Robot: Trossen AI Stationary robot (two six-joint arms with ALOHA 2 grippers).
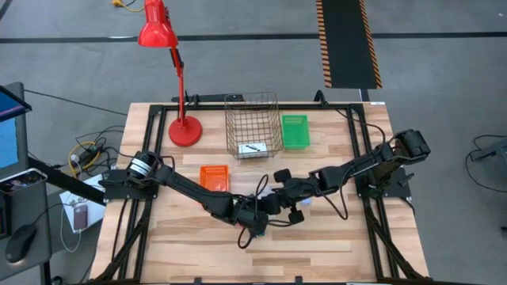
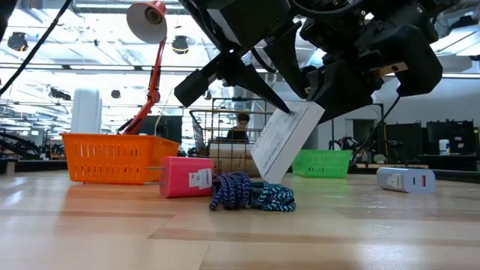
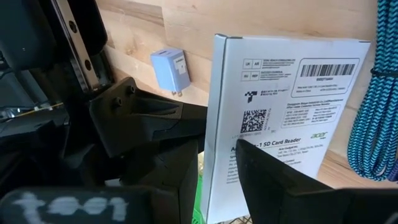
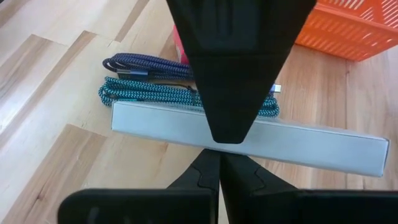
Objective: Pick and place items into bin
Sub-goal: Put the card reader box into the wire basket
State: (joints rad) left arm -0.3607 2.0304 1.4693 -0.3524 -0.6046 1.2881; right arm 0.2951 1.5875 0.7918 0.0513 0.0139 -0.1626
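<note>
A flat white box (image 2: 285,146) with a printed label (image 3: 280,93) hangs tilted above mid-table, and my left gripper (image 1: 255,215) is shut on it. My right gripper (image 4: 219,155) is shut, its tips right at the box's narrow long side (image 4: 155,124). Under the box, a pink box (image 2: 187,176) and coiled blue and teal braided cables (image 2: 251,193) lie on the table. A light-blue adapter (image 2: 405,180) lies to the right. The wire bin (image 1: 252,127) stands at the far middle, with a white card (image 1: 253,148) inside. My left gripper holds the white box at its upper end (image 2: 304,112), coming in slantwise from the table's left and pointing down. One finger (image 3: 292,180) lies over the lower part of the printed face; the other shows beside the box's narrow side. The box hangs tilted, clear of the table. My right gripper has its shut fingertips (image 4: 211,163) in front of the box's narrow side; I cannot tell whether they touch it.
An orange basket (image 1: 214,177) stands left of centre and a green basket (image 1: 295,131) right of the wire bin. A red desk lamp (image 1: 184,131) stands at the far left. Both arms meet over the table's middle; bare wood lies along the near edge.
</note>
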